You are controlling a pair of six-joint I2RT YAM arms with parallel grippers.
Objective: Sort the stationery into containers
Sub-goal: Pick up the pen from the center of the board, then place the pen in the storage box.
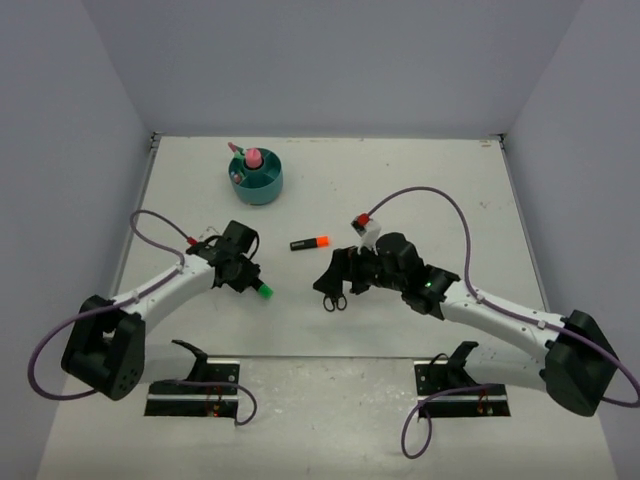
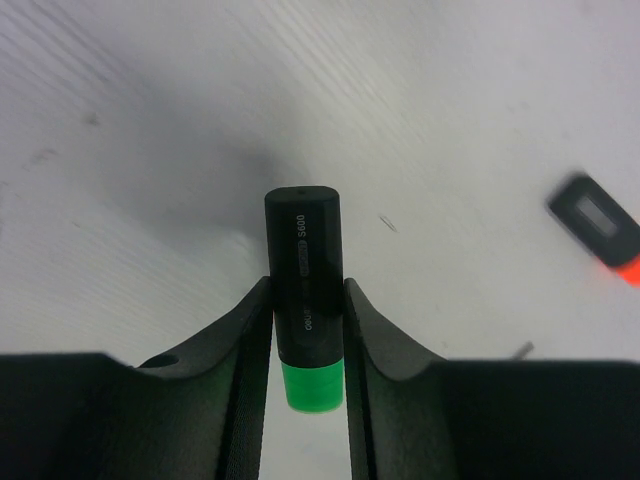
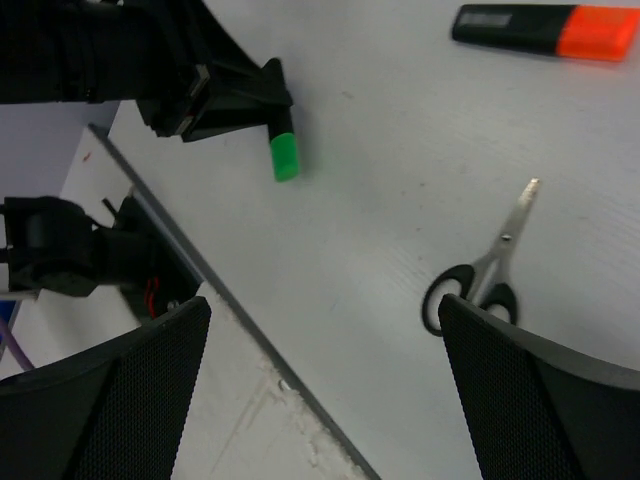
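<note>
Left fingers (image 2: 240, 350) fill the near frame, and they are clenched on the green-capped highlighter (image 2: 304, 270). The 2 pads pinch its black barrel from either side. Its green cap sits back between them, toward the wrist, and the blunt black end pokes out past the tips. Whether it rests on the counter (image 1: 420, 190) or hangs just above it, I cannot tell.

Far beyond those fingers, at the back of the counter, stands the teal organiser (image 1: 262, 188), with 1 pink tube (image 1: 253, 158) upright in its centre well.

Ahead of the left fingers and off to their right lies the orange-capped highlighter (image 1: 311, 243), flat on the counter, touching nothing.

Moving right, the scissors (image 3: 480, 285) lie flat. Their black handles are just ahead of the tip of 1 right finger, and the blades point away, toward the orange-capped highlighter further out.

Right fingers (image 3: 520, 390) are spread wide, released, gripping nothing.
</note>
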